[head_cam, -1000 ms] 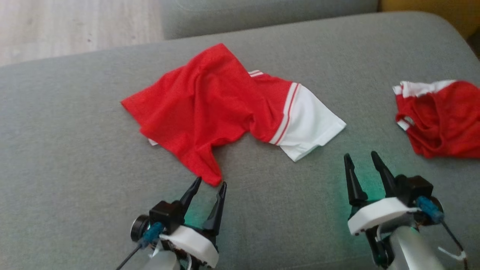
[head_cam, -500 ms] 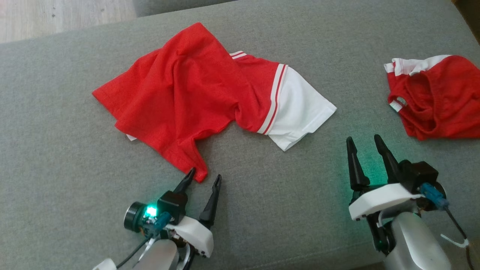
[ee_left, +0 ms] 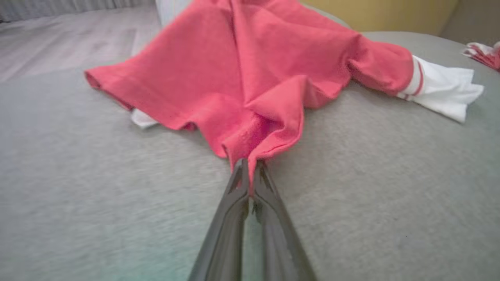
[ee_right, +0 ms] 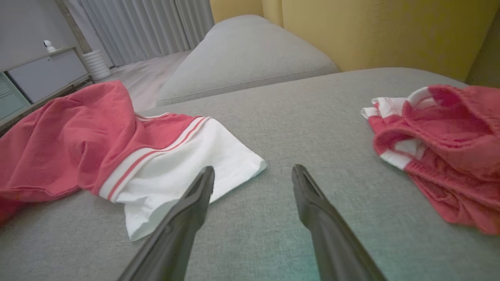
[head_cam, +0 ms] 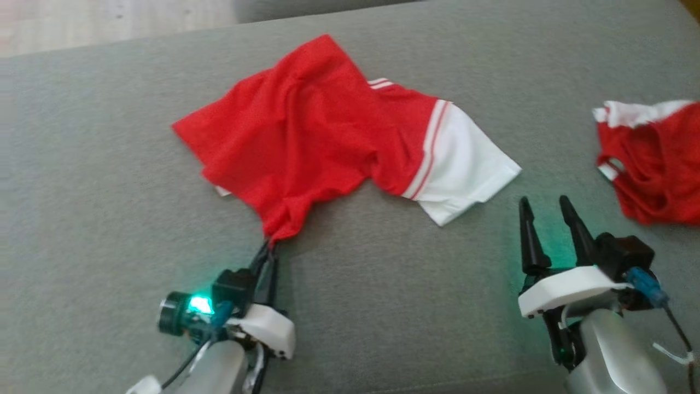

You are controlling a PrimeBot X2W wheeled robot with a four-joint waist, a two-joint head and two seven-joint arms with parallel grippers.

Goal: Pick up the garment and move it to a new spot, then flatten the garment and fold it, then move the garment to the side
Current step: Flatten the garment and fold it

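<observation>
On the grey sofa cushion [head_cam: 98,208], the red and white garment [head_cam: 311,137] is lying crumpled near the middle, and its nearest corner is now sitting pinched in the left gripper [head_cam: 270,244], whose fingers were standing open around that corner a moment ago and are now pressing tightly together on the cloth. The right gripper [head_cam: 544,201] is hovering empty with jaws wide apart, just beside the white end [head_cam: 465,169]. With the hold made, the pick-up is getting under way; lifting and carrying to a new spot is likely coming next

Red garment [head_cam: 306,142] with white striped sleeve, grey sofa [head_cam: 109,191], red-white shorts [head_cam: 656,164]
</observation>
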